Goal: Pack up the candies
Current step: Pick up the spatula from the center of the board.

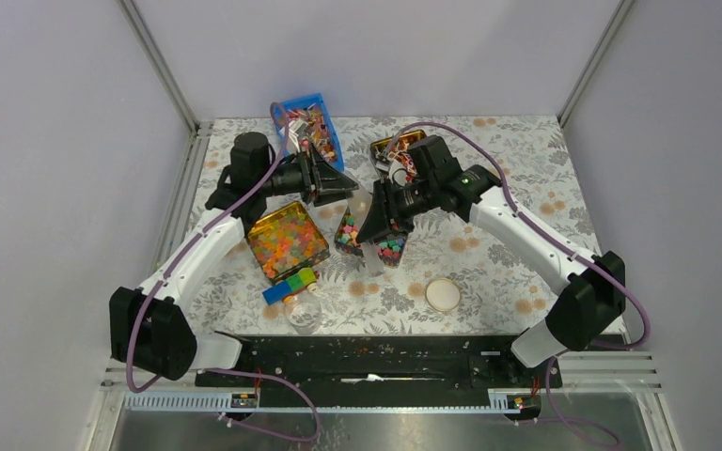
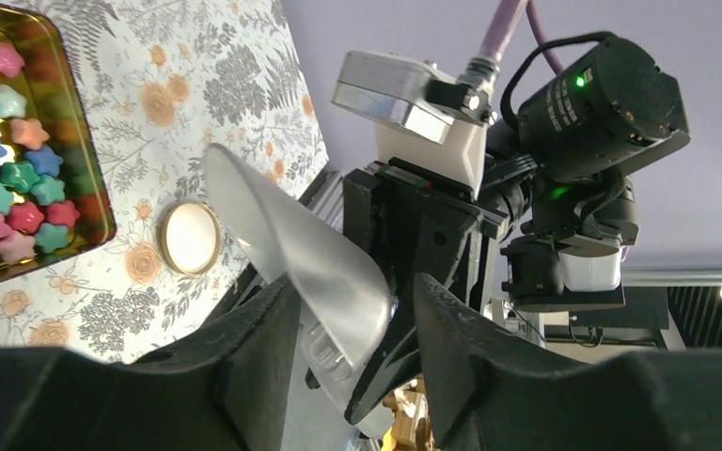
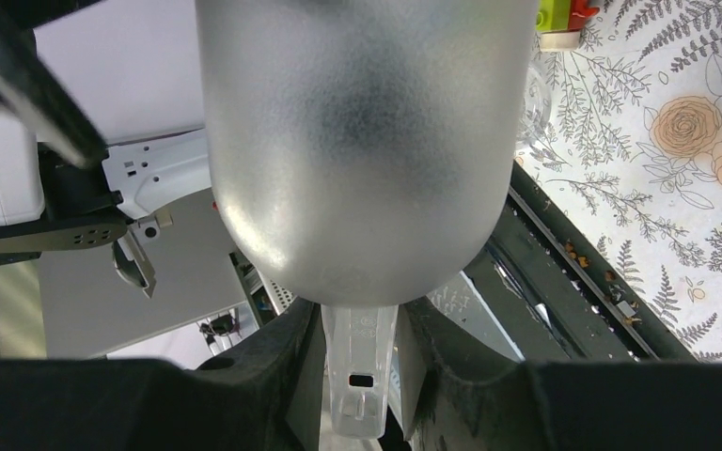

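Frosted plastic fills the right wrist view: the bowl of a scoop (image 3: 357, 141), its clear handle pinched between the nearly closed fingers of the right gripper (image 3: 359, 324). Faint embossed marks on that handle are too small to read. From the left wrist, the same scoop stands tilted between the half-spread fingers of the left gripper (image 2: 355, 287); one finger lies against the bowl, but I cannot tell whether they grip it. Only this view shows the candies (image 2: 9, 188) clearly as stars, pink, teal and blue, lying in a gold tin (image 2: 89, 202) with a round lid (image 2: 189, 237) nearby on the flowered table (image 1: 489, 254). Overhead alone shows a blue basket (image 1: 291, 105); toy blocks (image 1: 290, 285) also show in the right wrist view.
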